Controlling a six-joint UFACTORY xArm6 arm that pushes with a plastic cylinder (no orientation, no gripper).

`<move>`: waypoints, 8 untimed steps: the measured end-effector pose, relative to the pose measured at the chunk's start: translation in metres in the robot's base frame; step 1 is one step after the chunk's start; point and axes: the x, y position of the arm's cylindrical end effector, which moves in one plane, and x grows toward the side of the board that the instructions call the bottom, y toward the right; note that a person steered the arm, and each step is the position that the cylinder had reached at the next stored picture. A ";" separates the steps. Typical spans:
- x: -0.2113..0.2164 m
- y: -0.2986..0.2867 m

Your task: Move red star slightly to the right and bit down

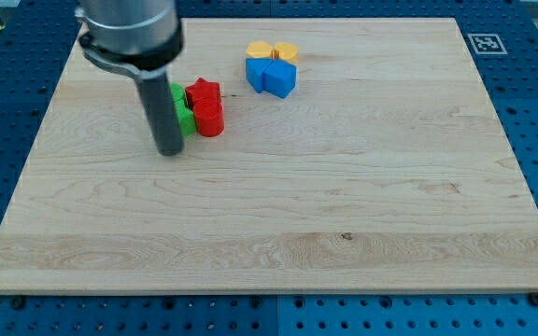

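The red star (203, 93) lies on the wooden board (278, 224) at the upper left, touching a red round block (209, 119) just below it. Green blocks (181, 109) sit against their left side, partly hidden by my rod. My tip (170, 150) rests on the board just left of and slightly below this cluster, beside the green blocks.
Two yellow blocks (272, 50) and two blue blocks (270, 77) form a group near the view's top centre, to the right of the red star. A fiducial tag (483, 42) marks the board's top right corner.
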 end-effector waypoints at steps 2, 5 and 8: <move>-0.024 -0.057; -0.108 -0.060; -0.099 0.011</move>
